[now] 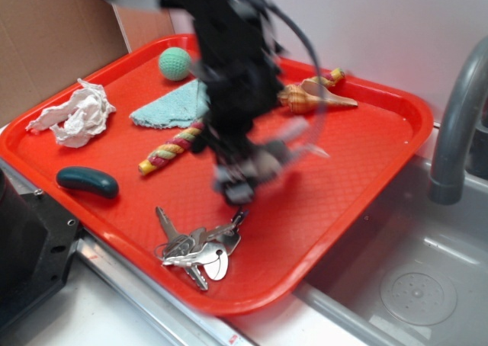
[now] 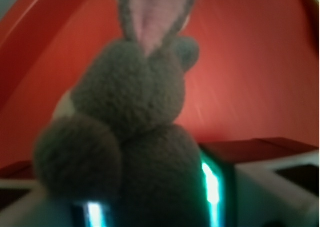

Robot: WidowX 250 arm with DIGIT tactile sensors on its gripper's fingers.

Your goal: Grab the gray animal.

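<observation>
Red plastic tray (image 1: pixel 358 163): lying across the counter and holding every loose item, with a steel sink at its right.
White tissue (image 1: pixel 75 116): sitting crumpled at the far left of the tray.
Dark teal oblong (image 1: pixel 88 181): resting near the tray's left near rim, just below the tissue.
Green ball (image 1: pixel 174 63): sitting at the far side, just beyond the teal cloth (image 1: pixel 169 105).
Striped twist stick (image 1: pixel 171 148): lying diagonally, its upper end running under the blurred arm.
Keys (image 1: pixel 200 246): lying in a bunch near the tray's near edge, below the gripper.
Gripper (image 1: pixel 242 180): hanging at tray centre, motion-blurred in the exterior view; in the wrist view its fingers (image 2: pixel 212 187) are pressing on the plush at the bottom of the frame, so it is clamping the toy.
Gray animal (image 2: pixel 132 132): filling the wrist view, fuzzy body sitting between the jaws, pink-lined ear pointing up against the red tray; in the exterior view it is showing only as a gray-white smear (image 1: pixel 263 163) at the tool tip, and whether it is touching the tray cannot be told.
Seashell (image 1: pixel 313 96): lying at the far right of the arm, on the tray.
Faucet (image 1: pixel 457 125): standing at the right, over the sink.
</observation>
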